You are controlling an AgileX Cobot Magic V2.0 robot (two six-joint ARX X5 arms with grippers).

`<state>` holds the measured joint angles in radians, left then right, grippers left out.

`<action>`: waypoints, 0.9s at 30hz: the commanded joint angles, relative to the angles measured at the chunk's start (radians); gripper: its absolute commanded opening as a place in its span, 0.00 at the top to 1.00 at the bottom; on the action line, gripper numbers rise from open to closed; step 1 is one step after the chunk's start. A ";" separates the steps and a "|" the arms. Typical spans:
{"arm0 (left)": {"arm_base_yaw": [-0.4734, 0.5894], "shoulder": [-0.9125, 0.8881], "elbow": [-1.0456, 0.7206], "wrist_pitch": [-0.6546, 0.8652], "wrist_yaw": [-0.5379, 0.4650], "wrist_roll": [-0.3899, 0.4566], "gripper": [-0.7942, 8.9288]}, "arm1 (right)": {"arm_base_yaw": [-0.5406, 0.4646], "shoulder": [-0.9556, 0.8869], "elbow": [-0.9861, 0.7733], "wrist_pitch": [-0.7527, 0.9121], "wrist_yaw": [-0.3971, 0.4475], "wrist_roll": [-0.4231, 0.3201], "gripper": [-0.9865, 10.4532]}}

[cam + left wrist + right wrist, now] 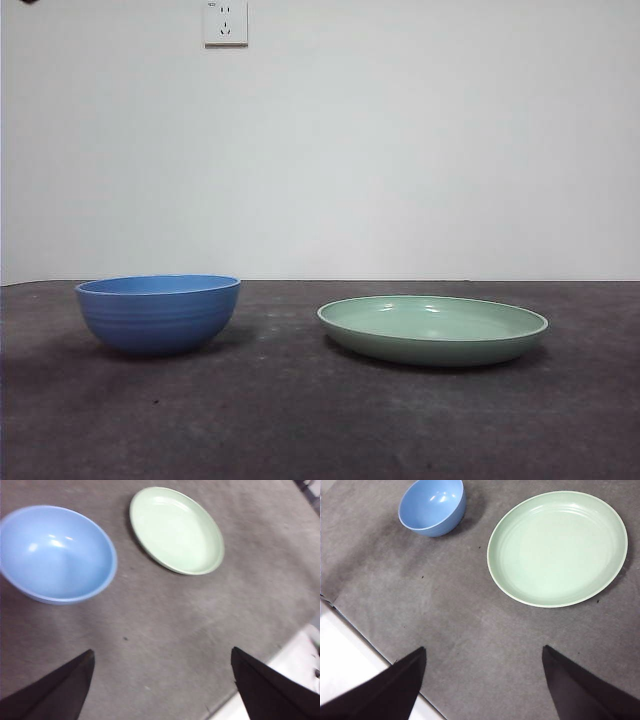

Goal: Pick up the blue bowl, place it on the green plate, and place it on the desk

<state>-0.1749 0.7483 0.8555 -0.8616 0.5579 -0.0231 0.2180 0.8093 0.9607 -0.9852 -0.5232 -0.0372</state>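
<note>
The blue bowl point(158, 312) stands upright and empty on the desk point(300, 420) at the left. The green plate point(433, 328) lies empty on the desk to its right, apart from the bowl. In the left wrist view the bowl point(54, 552) and the plate point(176, 528) lie beyond my left gripper point(162, 680), which is open, empty and held above the desk. In the right wrist view the plate point(557, 547) and the bowl point(433, 506) lie beyond my right gripper point(484, 680), also open and empty above the desk. Neither gripper shows in the front view.
A white wall with a socket point(225, 22) stands behind the desk. The desk's front edge, with a white surface beyond it, shows in the left wrist view point(280, 670) and in the right wrist view point(350, 650).
</note>
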 commanded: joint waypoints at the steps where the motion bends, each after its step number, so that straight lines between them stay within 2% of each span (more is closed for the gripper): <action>1: -0.003 0.022 0.021 0.033 -0.016 -0.025 0.46 | 0.005 0.006 0.020 0.004 0.000 0.006 0.59; 3: -0.004 0.042 0.027 0.052 -0.042 -0.050 0.46 | 0.005 0.006 0.020 0.004 0.000 0.007 0.59; 8: -0.010 0.136 0.099 0.059 -0.122 -0.049 0.46 | 0.005 0.006 0.020 0.005 0.001 0.007 0.59; 19: -0.042 0.487 0.380 0.029 -0.321 -0.035 0.47 | 0.005 0.006 0.020 0.004 0.001 0.007 0.59; 27: -0.046 0.697 0.404 0.047 -0.398 -0.019 0.47 | 0.005 0.006 0.020 0.005 0.001 0.007 0.59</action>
<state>-0.2184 1.4208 1.2392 -0.8246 0.1673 -0.0624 0.2180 0.8093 0.9604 -0.9852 -0.5217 -0.0368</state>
